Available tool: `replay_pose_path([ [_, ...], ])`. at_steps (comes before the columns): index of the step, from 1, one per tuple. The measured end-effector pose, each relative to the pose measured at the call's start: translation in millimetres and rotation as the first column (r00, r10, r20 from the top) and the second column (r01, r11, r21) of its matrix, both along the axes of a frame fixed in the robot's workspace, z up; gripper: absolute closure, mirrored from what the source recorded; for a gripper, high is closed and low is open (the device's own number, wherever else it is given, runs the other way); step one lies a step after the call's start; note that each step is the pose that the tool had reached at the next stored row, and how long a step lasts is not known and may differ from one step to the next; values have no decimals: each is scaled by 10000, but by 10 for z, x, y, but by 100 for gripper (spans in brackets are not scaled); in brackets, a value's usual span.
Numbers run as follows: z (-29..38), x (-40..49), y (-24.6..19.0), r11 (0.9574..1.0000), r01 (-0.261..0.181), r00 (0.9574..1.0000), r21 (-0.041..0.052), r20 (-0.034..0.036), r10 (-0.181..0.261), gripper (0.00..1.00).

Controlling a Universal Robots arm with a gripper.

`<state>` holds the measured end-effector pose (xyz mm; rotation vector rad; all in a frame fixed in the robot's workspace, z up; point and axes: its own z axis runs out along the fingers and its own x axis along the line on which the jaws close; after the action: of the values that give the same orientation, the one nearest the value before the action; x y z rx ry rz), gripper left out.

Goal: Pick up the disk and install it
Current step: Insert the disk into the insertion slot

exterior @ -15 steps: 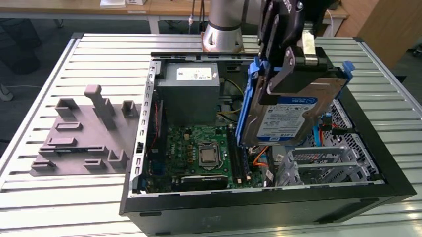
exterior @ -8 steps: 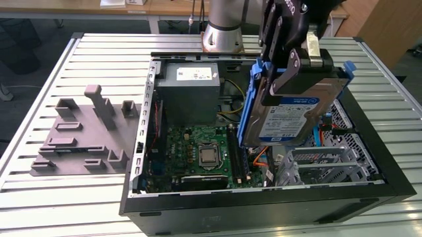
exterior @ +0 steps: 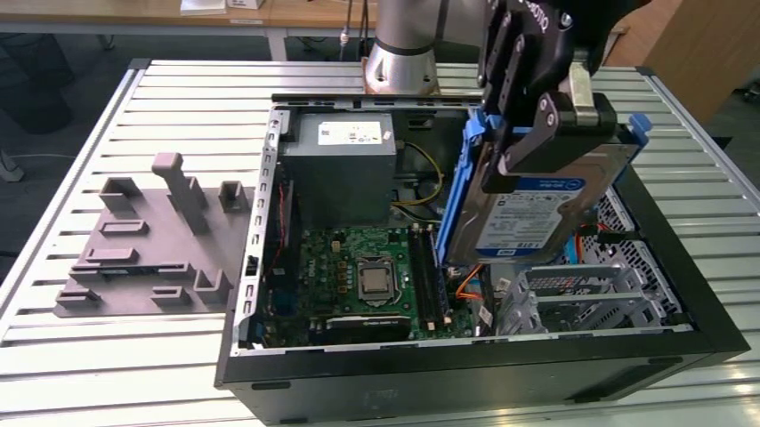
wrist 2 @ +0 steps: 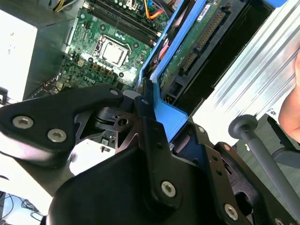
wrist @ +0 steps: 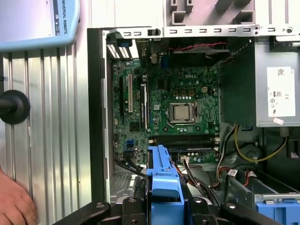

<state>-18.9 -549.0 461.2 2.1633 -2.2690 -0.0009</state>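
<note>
My gripper is clamped on the disk, pinching its blue carrier frame. The disk hangs tilted, label outward, above the open computer case, over the gap between the motherboard and the metal drive cage. Risks, as I judge them: the tilt could jam a carrier corner on the cage rim. The low edge could snag the orange cables bunched beneath. A grip on flexible plastic may let the drive twist or slip. A person's hand rests on the table beside the case, near my path. Hard to make out: the disk itself hides the bay behind it, the contact between my fingers and the frame is mostly covered, and the arm is cut off above.
</note>
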Motion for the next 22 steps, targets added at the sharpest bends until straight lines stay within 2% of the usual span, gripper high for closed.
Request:
replay_pose_path([
  [8,-22,122,0,10000,0,10000,-2,-1,0,64],
  [14,-23,127,-2,10000,0,10000,-3,-1,0,64],
  [19,-27,129,-54,10000,0,10000,-3,-1,0,64],
  [22,-35,148,-68,10000,0,10000,-1,0,0,64],
])
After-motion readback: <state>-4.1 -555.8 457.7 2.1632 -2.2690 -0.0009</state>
